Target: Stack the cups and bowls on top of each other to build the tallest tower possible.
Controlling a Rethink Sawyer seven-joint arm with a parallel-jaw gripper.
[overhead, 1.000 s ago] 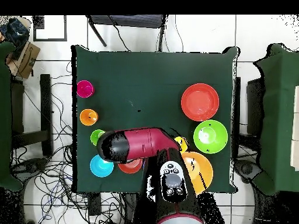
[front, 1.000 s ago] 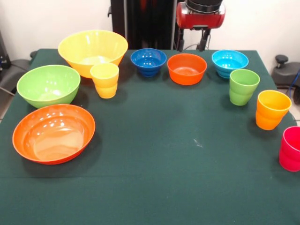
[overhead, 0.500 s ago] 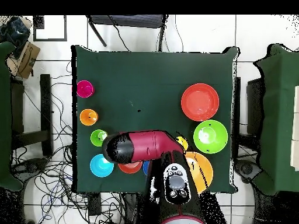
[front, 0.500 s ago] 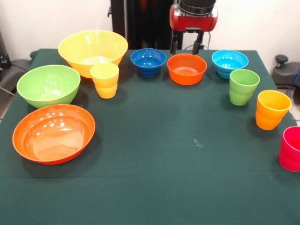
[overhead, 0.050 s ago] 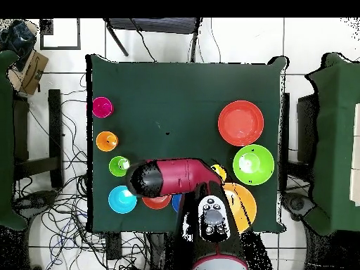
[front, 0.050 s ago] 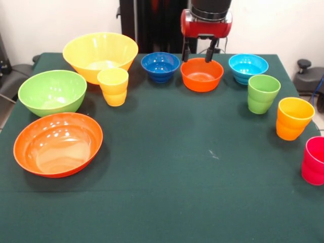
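Your hand (front, 0.050 s ago: pixel 198 53) hangs spread over the small orange bowl (front, 0.050 s ago: pixel 202 74); lower it astride the far rim, then pinch.

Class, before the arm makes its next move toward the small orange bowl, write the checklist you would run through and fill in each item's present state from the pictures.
1. Gripper is over the small orange bowl, at its far rim: ok.
2. Fingers are apart, ready to take the rim: ok.
3. Fingers already touching the rim: cannot tell.
4. Bowl is upright with nothing inside: ok.
5. Neighbours stand apart from it, the dark blue bowl on one side and the light blue bowl on the other: ok.
6. Large orange bowl sits open and unstacked, ready as a base: ok.
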